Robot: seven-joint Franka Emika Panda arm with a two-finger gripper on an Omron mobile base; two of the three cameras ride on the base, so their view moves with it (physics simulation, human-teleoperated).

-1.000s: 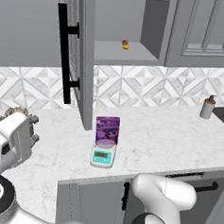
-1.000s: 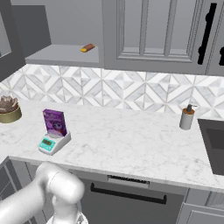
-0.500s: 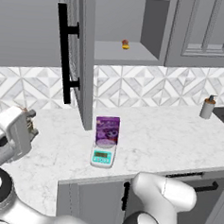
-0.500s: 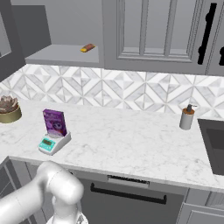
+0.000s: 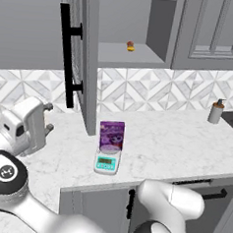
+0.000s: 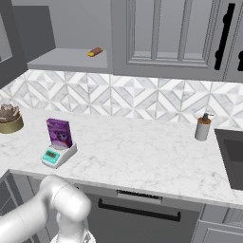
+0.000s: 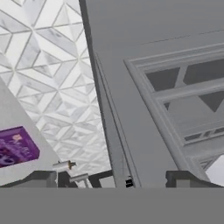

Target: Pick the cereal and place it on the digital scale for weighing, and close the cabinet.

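On my marble counter [image 5: 176,142], the cereal [image 5: 111,136] stands on the digital scale [image 5: 107,162]; cabinet [image 5: 87,62] door ajar, my gripper [image 7: 114,178] wide open, empty, half cropped.

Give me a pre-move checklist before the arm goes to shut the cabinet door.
1. cereal standing upright on the digital scale: ok.
2. gripper empty, jaws apart: ok.
3. cabinet door shut: not ok, it stands swung out over the counter.
4. Door panel in front of the hand: ok, the hand view looks across its face.
5. Swing path free of the cereal: cannot tell; the box sits near the door's lower edge.
6. orange-red item inside the shelf, clear of the door: ok.
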